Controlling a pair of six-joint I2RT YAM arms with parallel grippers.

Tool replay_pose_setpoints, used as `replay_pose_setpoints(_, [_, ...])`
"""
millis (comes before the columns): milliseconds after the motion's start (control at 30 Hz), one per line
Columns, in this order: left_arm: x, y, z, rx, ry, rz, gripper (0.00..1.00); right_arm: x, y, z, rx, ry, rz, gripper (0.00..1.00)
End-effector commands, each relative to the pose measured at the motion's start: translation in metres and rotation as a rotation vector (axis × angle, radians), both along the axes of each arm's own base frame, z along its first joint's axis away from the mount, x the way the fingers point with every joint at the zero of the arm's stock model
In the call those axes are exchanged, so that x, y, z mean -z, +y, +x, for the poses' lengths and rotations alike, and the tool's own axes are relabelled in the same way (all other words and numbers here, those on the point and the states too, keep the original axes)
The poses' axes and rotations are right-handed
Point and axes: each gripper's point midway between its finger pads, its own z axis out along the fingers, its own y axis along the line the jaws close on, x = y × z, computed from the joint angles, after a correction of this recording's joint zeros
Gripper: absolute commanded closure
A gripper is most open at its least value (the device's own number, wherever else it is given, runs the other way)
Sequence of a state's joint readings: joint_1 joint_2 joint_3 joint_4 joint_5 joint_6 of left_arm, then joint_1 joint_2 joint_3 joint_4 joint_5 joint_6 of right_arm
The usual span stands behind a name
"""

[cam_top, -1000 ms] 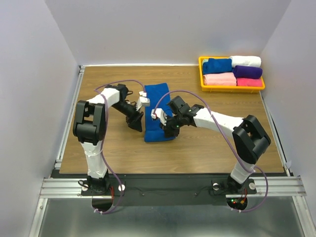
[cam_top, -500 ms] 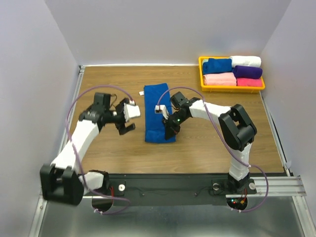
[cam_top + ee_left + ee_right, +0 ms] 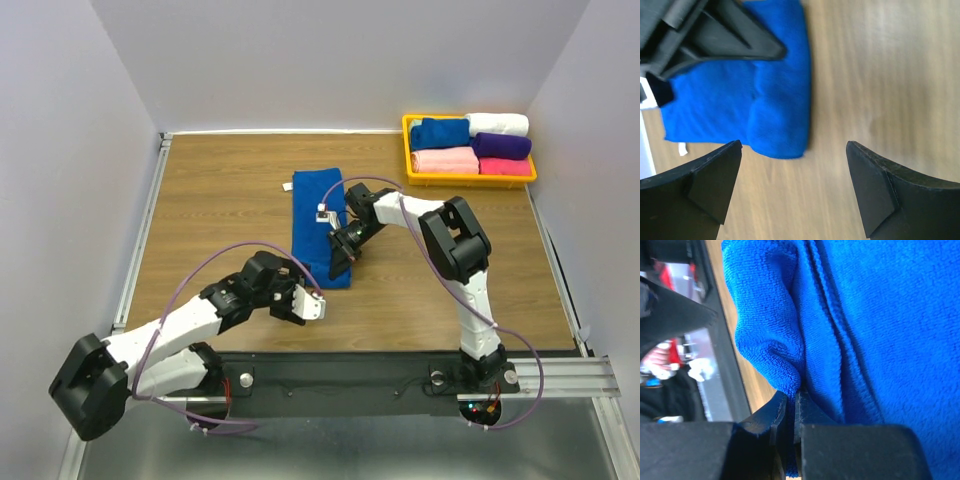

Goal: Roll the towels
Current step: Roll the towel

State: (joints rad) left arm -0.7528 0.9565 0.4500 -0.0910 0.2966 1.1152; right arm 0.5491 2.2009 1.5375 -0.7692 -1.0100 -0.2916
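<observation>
Two claws are at the near end of a blue towel [image 3: 312, 215] that lies flat, running near to far, in the middle of the wooden table [image 3: 220, 200]. The right claw [image 3: 794, 401] has its fingers pressed together on a raised fold at the towel's near right edge. The left claw [image 3: 794, 150] hangs spread wide just near of the towel's near edge, holding and touching nothing. From above, the right arm covers part of the towel's right edge. A second blue towel [image 3: 438, 132] sits in the yellow tray [image 3: 406, 150] at the far right. A small white tag [image 3: 286, 187] on the flat towel's left edge is too small to read.
</observation>
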Motion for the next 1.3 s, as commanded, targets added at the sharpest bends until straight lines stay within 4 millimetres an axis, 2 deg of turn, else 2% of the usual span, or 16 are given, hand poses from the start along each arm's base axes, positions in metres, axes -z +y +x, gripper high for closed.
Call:
replay_pose_setpoints(0, [-0.024,-0.021,0.027,-0.032,-0.142,-0.066,0.04,0.004,0.000,0.001,0.016,0.090,-0.004,0.99])
replay_pose_setpoints(133, [-0.008,-0.029,0.030,0.025,-0.214,-0.006,0.06,0.007,0.001,0.005,0.032,0.133,-0.006,0.98])
replay_pose_setpoints(333, [0.003,-0.036,0.040,0.049,-0.257,0.032,0.09,0.010,0.000,0.007,0.047,0.189,-0.002,0.97])
replay_pose_setpoints(600, [0.034,-0.039,0.057,0.016,-0.232,0.120,0.19,0.010,0.000,0.008,0.043,0.229,0.006,0.94])
replay_pose_setpoints(733, [0.045,-0.040,0.061,-0.007,-0.197,0.144,0.36,0.011,-0.001,0.006,0.036,0.228,-0.004,0.93])
replay_pose_setpoints(767, [0.054,-0.037,0.056,-0.015,-0.140,0.167,0.44,0.011,-0.003,0.008,0.038,0.227,-0.003,0.91])
replay_pose_setpoints(833, [0.057,-0.041,0.049,-0.012,-0.060,0.164,0.51,0.010,-0.004,0.009,0.039,0.220,-0.004,0.89])
replay_pose_setpoints(900, [0.061,-0.040,0.035,-0.002,0.064,0.201,0.59,0.006,-0.007,0.014,0.053,0.216,-0.002,0.80])
replay_pose_setpoints(933, [0.063,-0.041,0.022,0.028,0.149,0.219,0.63,0.002,-0.009,0.020,0.065,0.199,-0.006,0.67])
replay_pose_setpoints(967, [0.063,-0.040,0.017,0.042,0.183,0.228,0.64,-0.001,-0.011,0.025,0.075,0.184,-0.007,0.67])
replay_pose_setpoints(1000, [0.064,-0.040,0.011,0.041,0.229,0.229,0.65,-0.004,-0.013,0.030,0.085,0.170,-0.007,0.56])
replay_pose_setpoints(1067, [0.063,-0.040,-0.001,0.055,0.325,0.247,0.67,-0.018,-0.021,0.049,0.121,0.101,-0.015,0.45])
replay_pose_setpoints(1133, [0.063,-0.038,-0.010,0.062,0.396,0.254,0.67,-0.031,-0.029,0.062,0.148,0.045,-0.014,0.26])
replay_pose_setpoints(1167, [0.063,-0.035,-0.013,0.053,0.433,0.265,0.66,-0.045,-0.038,0.075,0.181,-0.003,-0.013,0.19])
replay_pose_setpoints(1233, [0.061,-0.034,-0.020,0.053,0.492,0.263,0.65,-0.058,-0.052,0.084,0.219,-0.031,-0.004,0.09])
replay_pose_setpoints(1267, [0.061,-0.031,-0.021,0.039,0.539,0.279,0.65,-0.066,-0.068,0.094,0.257,-0.053,0.008,0.04])
